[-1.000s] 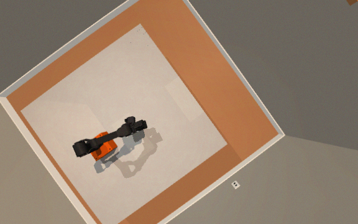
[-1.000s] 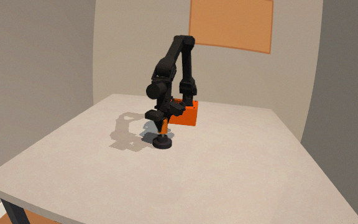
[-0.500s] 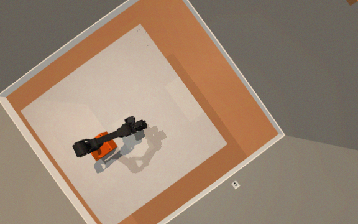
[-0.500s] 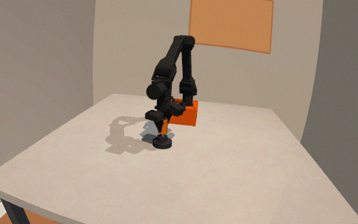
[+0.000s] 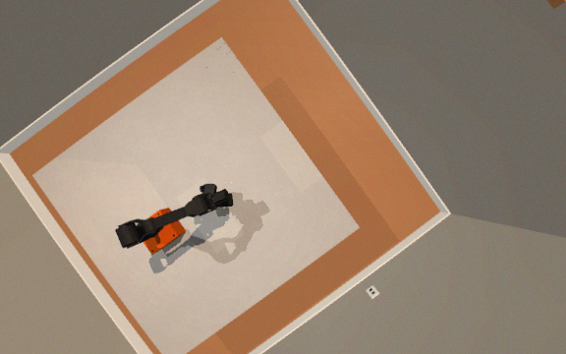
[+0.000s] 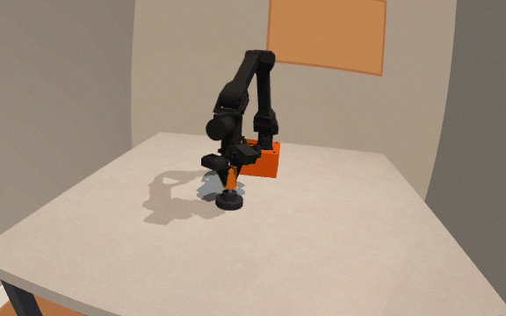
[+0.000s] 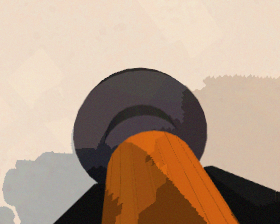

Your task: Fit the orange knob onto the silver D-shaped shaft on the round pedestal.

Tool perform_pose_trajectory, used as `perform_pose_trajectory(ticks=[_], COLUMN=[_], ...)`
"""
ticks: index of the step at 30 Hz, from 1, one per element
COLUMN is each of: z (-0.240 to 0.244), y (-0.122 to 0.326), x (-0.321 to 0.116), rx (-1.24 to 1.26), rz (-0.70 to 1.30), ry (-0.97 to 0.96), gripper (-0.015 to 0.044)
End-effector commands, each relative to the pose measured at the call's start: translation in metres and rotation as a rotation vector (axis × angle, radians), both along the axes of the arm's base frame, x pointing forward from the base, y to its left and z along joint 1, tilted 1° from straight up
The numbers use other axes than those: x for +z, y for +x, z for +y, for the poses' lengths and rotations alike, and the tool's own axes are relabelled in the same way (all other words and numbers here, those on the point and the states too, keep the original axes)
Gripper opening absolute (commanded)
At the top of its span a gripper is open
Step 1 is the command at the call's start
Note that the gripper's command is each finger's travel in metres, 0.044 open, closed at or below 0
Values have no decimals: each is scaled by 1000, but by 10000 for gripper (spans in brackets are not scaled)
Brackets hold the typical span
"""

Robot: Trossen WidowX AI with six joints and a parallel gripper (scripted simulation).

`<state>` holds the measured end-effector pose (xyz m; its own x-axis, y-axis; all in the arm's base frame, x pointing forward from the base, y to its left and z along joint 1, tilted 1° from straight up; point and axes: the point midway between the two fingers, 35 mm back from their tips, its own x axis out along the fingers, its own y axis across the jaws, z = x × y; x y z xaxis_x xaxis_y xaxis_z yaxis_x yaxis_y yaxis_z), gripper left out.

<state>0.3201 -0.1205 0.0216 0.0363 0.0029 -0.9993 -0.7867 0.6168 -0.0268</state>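
The orange knob (image 6: 232, 180) (image 7: 156, 175) is upright between the fingers of my gripper (image 6: 230, 176), which is shut on it. The dark round pedestal (image 6: 229, 203) (image 7: 141, 87) stands on the table directly below the knob. A short piece of the silver shaft (image 6: 230, 190) shows between the knob's lower end and the pedestal's raised middle. In the wrist view the knob covers the shaft. The hole and both flat sides are hidden, so their alignment cannot be told. In the top view the arm hides knob and pedestal.
The arm's orange base block (image 5: 165, 236) (image 6: 259, 164) stands on the pale table (image 5: 165, 123) (image 6: 323, 228), behind the pedestal in the exterior view. The arm arches from it over the pedestal. Shadows of the arm lie beside the pedestal. No other objects show on the table.
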Motion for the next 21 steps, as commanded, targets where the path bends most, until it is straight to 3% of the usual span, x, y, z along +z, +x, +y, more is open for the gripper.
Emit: perform_pose_trajectory(ticks=[1,21], z=[-1,0], y=[3,1], x=[0,3], rx=[-29,-115], rz=[-8,-8], ry=[0,3], gripper=[0,0])
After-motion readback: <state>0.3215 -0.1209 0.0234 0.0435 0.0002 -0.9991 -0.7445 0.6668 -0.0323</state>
